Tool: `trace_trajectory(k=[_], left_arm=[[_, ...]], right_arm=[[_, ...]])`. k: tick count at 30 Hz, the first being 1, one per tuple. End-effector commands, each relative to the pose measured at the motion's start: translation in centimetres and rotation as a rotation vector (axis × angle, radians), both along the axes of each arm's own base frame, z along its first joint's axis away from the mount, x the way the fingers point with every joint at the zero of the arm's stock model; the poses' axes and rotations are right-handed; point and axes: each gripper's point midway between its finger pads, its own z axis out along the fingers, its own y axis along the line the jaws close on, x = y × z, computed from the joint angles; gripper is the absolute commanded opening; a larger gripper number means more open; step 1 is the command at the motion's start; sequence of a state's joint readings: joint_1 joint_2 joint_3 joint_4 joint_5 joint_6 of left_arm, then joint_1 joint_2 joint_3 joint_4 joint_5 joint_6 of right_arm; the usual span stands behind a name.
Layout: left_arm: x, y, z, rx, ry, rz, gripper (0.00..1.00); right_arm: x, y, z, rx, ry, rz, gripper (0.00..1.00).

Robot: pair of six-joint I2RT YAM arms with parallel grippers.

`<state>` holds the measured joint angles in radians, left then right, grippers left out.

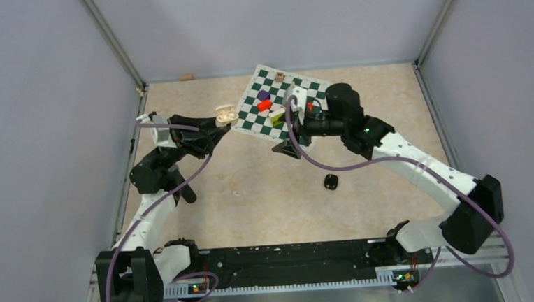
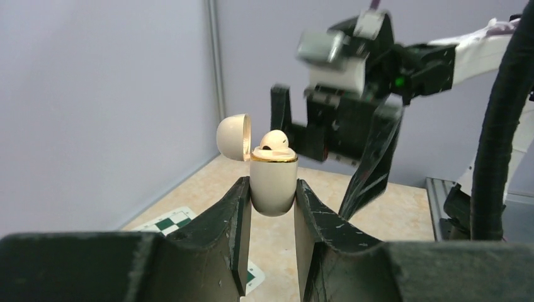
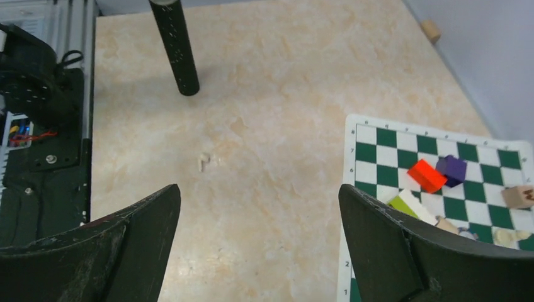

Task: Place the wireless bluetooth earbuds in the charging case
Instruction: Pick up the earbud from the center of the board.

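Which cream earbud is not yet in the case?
The cream earbud lying loose on the marbled tabletop; the second earbud sits in the open cream oval charging case held by the left pincer.

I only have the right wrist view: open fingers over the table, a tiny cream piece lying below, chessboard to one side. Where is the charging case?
Observer: The left gripper grips the cream charging case upright, by the near left corner of the chessboard.
Operator: Is its lid open?
Observer: Yes. The lid is hinged back, and one earbud sits in the case.
Operator: Anything else on the table near me?
Observer: A small black oval object lies nearer the arm bases than the right gripper.
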<state>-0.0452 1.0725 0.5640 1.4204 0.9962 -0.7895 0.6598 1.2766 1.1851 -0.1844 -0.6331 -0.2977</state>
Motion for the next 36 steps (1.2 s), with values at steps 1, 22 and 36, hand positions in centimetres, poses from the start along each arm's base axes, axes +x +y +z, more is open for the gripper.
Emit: trace_trajectory(k=[1,22,36], left_arm=[[0.7,1.7,2.7,0.011,-0.025,0.078,0.00],[-0.1,4.1,5.3,-0.009,-0.007,0.150,0.00],[-0.3,4.3,5.1,-0.016,0.000,0.146,0.00]], right_arm=[[3.8,1.9,-3.7,-0.048,0.077,-0.048,0.93],[5.2,12.4,-21.3,-0.314,0.515,0.026,0.77],[3.9,14.0,-25.6,-0.429,0.551,-0.072,0.84]])
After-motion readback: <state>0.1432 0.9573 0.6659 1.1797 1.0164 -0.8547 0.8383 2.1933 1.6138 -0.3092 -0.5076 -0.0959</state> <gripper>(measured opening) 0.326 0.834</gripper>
